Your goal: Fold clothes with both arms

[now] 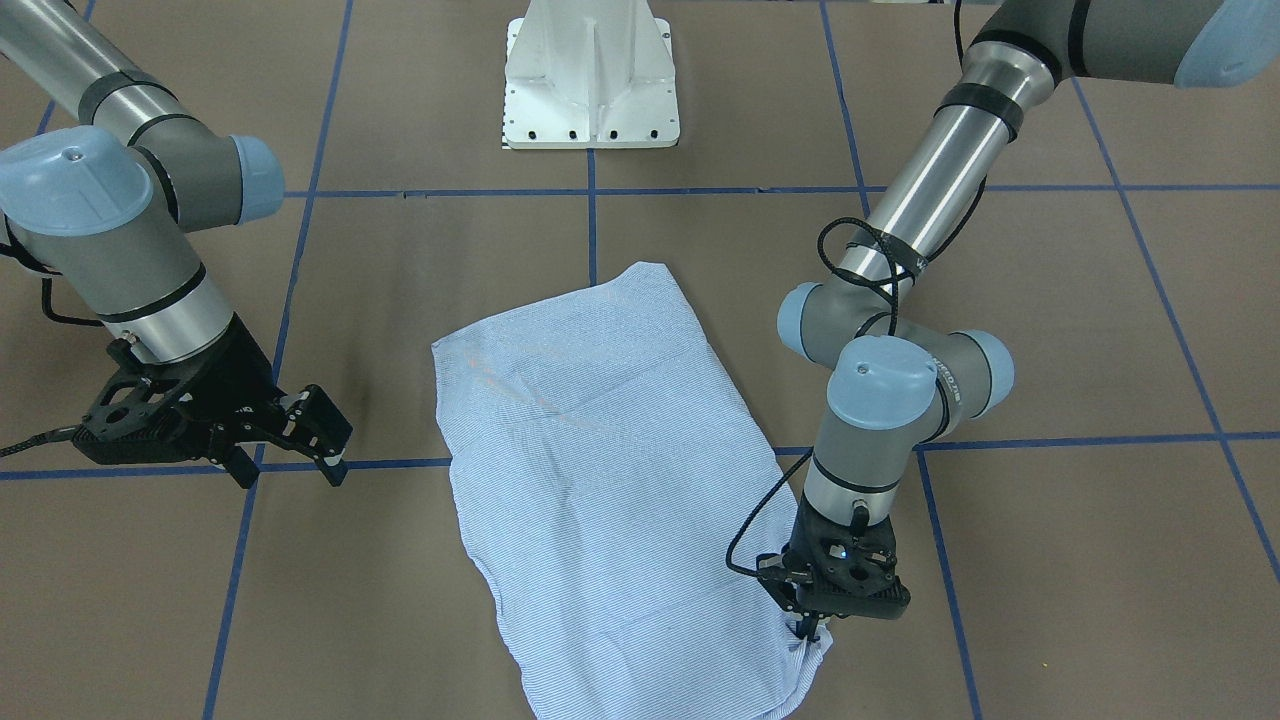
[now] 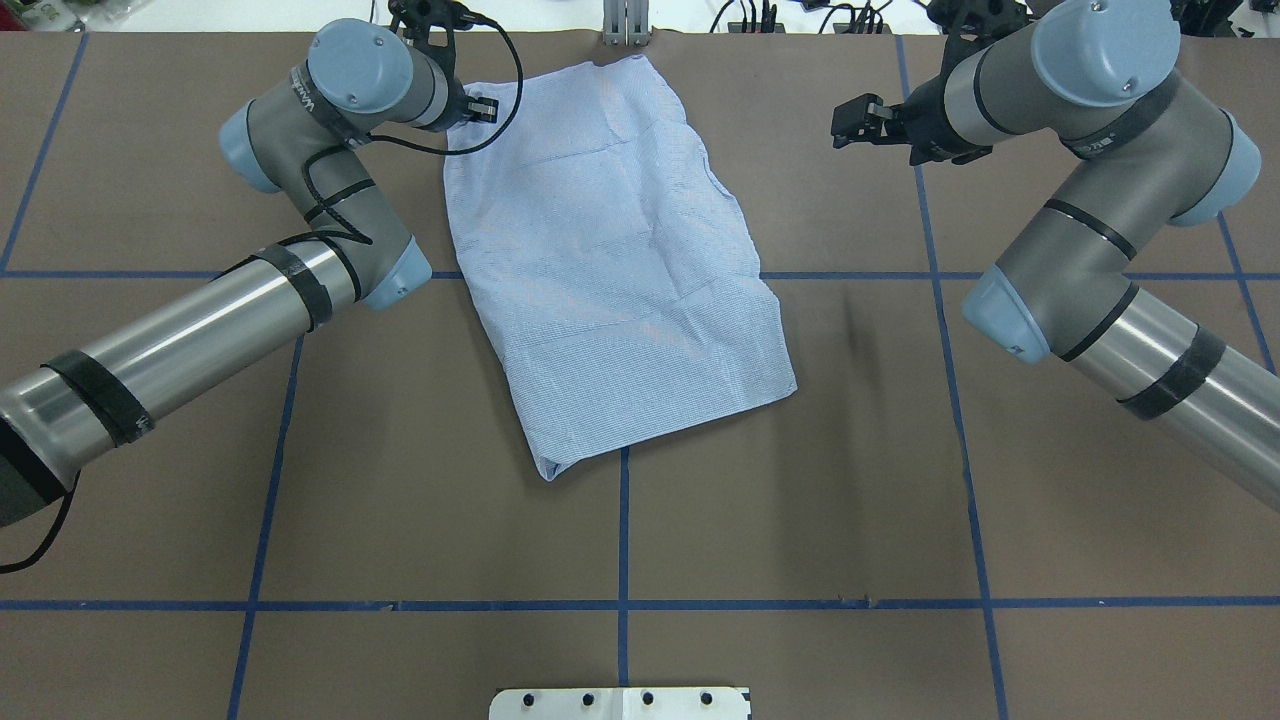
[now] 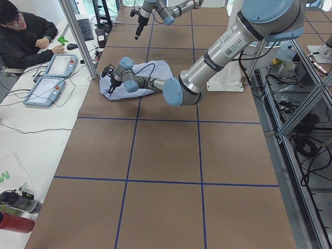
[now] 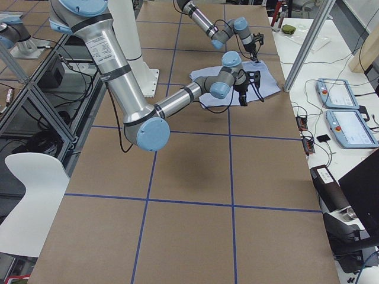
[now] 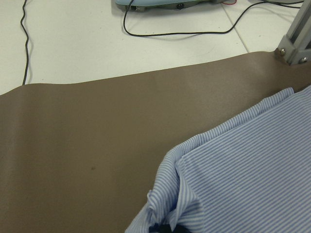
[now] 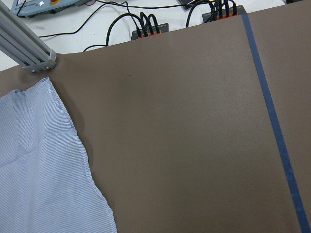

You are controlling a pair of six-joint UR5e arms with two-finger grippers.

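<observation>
Shirt lies flat on the table, folded to a rough rectangle. Its long axis runs from my base out toward the far edge, skewed a bit. L gripper is pinched narrow on the far corner on my L side, w/ cloth bunched betw. the fingers; the L wrist cam shows puckered stripes right at the tips. R gripper hangs empty, fingers spread wide, over bare table off the shirt's R edge and well apart from the cloth. So only L has a hold, and R has the ground to cover: its near corner lies inboard, toward L. My read: next L lets go of the far corner, and R goes to the near corner on its side.
</observation>
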